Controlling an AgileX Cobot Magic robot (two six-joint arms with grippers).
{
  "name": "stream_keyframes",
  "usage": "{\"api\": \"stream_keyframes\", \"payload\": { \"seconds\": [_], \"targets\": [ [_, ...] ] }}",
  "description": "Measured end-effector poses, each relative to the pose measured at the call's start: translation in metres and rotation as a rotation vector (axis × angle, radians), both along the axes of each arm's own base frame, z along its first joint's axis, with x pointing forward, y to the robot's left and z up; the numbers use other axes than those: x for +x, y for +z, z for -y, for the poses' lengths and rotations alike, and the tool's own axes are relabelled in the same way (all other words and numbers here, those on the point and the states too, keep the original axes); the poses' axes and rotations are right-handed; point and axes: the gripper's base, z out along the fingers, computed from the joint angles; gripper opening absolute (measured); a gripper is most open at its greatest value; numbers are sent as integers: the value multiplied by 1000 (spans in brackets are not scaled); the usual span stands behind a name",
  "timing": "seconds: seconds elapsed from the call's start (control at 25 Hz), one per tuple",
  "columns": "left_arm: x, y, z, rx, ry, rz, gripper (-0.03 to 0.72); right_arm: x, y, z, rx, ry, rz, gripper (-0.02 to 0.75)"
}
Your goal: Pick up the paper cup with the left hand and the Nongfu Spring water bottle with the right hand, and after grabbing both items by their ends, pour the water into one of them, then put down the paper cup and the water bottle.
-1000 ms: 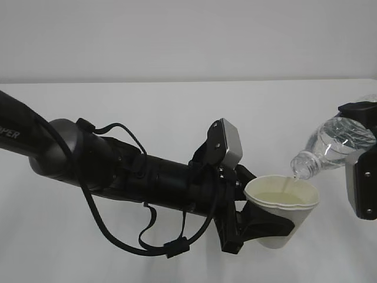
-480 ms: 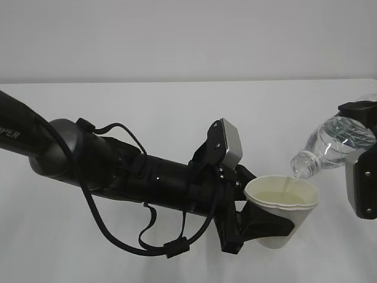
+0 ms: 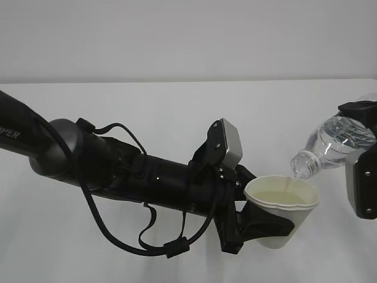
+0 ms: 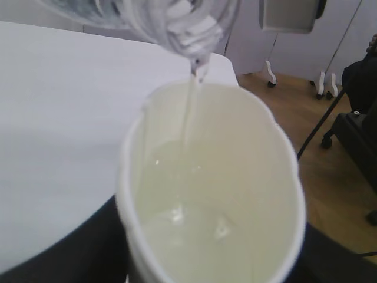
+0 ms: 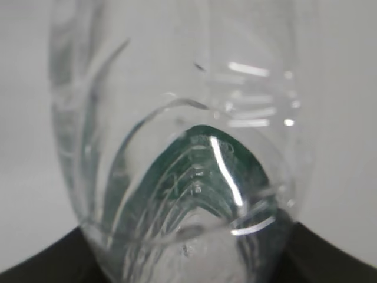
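My left gripper (image 3: 259, 221) is shut on the white paper cup (image 3: 283, 212), holding it upright above the table near its base. The cup (image 4: 212, 194) is partly filled with water (image 4: 200, 230). My right gripper (image 3: 362, 171) is shut on the clear Nongfu Spring water bottle (image 3: 336, 144), which is tilted with its capless neck down-left over the cup's far rim. A thin stream of water (image 4: 188, 112) runs from the neck into the cup. In the right wrist view the bottle (image 5: 188, 147) fills the frame, its green label showing through the wall.
The white table (image 3: 147, 112) stretches behind both arms to a pale wall. My left arm (image 3: 118, 171) with its looped cables lies across the left half of the exterior view. In the left wrist view, wooden floor and chair legs (image 4: 327, 82) lie past the table edge.
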Motion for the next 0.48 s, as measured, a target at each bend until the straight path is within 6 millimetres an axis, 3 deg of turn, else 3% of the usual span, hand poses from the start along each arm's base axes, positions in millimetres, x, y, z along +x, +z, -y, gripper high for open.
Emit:
{"api": "stream_keyframes", "payload": {
  "seconds": [0.48],
  "targets": [
    [0,0,0,0,0,0,426,0,0,0,-1,-1,0,402]
  ]
}}
